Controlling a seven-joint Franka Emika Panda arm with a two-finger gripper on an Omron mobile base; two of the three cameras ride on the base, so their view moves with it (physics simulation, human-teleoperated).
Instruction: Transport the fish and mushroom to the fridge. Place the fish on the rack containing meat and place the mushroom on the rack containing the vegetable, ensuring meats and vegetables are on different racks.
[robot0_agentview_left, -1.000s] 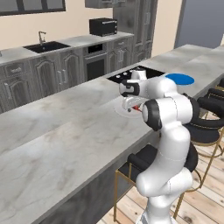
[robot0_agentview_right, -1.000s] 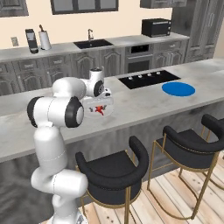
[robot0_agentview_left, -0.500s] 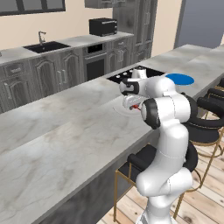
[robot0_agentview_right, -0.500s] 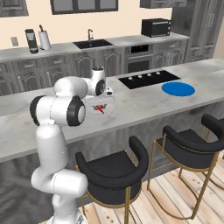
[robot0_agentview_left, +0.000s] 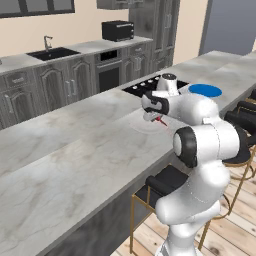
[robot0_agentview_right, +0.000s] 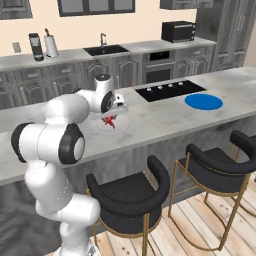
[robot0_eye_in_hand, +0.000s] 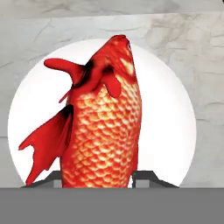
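Lifted slightly, fish (robot0_eye_in_hand: 103, 127) seemingly pinched by end effector (robot0_eye_in_hand: 98, 178) above white plate (robot0_eye_in_hand: 175, 131).

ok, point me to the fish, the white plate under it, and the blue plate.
fish (robot0_eye_in_hand: 105, 131), hand view, on the scaled middle of its body.
white plate (robot0_eye_in_hand: 170, 127), hand view, on the bare area right of the fish.
blue plate (robot0_agentview_right: 203, 101), right base view, on its centre.

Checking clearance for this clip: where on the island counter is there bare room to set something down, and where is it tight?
Bare marble runs along the island counter from the white plate toward the arm's left. Another free patch lies between that plate and the blue plate. It is tight at the white plate, where the gripper closes on the fish, and at the cooktop.
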